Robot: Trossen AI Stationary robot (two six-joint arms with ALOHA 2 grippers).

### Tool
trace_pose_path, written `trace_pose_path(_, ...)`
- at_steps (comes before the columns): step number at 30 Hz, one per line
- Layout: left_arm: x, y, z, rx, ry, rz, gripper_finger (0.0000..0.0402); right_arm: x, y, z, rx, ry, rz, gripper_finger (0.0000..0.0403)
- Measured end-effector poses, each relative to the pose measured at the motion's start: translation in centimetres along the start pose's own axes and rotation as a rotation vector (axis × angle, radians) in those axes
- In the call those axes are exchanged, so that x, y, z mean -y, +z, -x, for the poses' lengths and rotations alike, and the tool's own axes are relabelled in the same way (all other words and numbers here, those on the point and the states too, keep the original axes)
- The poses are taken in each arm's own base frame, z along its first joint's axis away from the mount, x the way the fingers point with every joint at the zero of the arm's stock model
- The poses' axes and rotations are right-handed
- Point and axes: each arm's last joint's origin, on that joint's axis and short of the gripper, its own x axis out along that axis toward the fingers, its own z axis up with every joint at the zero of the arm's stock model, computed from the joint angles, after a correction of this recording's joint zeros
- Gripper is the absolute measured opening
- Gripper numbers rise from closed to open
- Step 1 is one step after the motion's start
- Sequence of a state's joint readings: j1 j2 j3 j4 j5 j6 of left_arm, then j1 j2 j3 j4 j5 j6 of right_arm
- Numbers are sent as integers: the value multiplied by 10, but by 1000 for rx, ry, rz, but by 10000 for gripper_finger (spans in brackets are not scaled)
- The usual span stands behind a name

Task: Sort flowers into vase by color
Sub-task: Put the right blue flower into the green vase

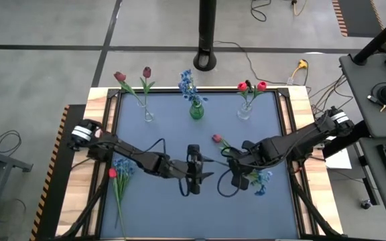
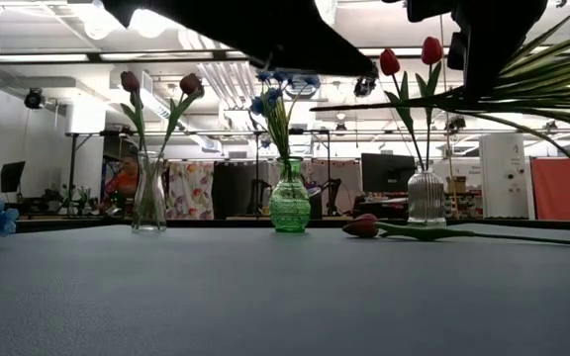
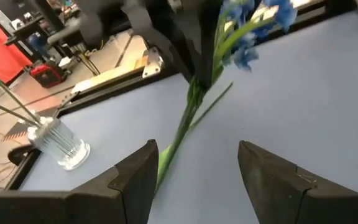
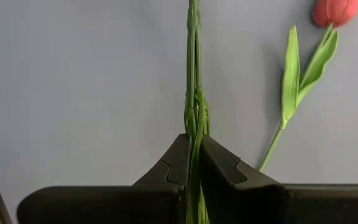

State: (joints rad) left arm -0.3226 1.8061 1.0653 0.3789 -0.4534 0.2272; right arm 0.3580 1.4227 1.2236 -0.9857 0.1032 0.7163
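The right gripper (image 4: 192,163) is pinched tight on the green stem of a blue-blossomed sprig (image 1: 263,181), lifted above the dark blue tabletop (image 1: 173,214) right of centre in the high view. The left gripper (image 3: 197,163) faces it near the picture's middle, fingers spread wide with nothing held; the sprig's stem passes just before them.

A bright red tulip (image 1: 217,139) lies on the tabletop just above the right gripper, its stem running toward the arm. At the lower left edge lie another blue sprig (image 1: 123,167) and a red flower (image 1: 112,173), stems pointing down the frame.

Along the top edge stand three vases: a clear glass one (image 1: 149,116) with two dark maroon tulips at left, a green glass one (image 1: 196,110) with blue blossoms in the middle, and a clear ribbed one (image 1: 244,111) with two red tulips at right.
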Motion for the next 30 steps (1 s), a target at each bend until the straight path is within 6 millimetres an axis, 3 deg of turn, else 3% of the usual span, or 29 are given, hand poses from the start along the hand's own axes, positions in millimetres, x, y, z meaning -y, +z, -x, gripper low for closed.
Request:
trace_pose_path(16, -8, -17, -30, -63, 39, -1, 200, 0, 0, 0, -4, 10, 13, 18)
trace_pose_path(24, -3, -23, -36, -82, 35, -3, 128, -1, 0, 0, -4, 11, 16, 18)
trace_pose_path(30, -5, -18, -37, -65, 39, 3, 71, -1, 0, 0, -4, 11, 16, 18)
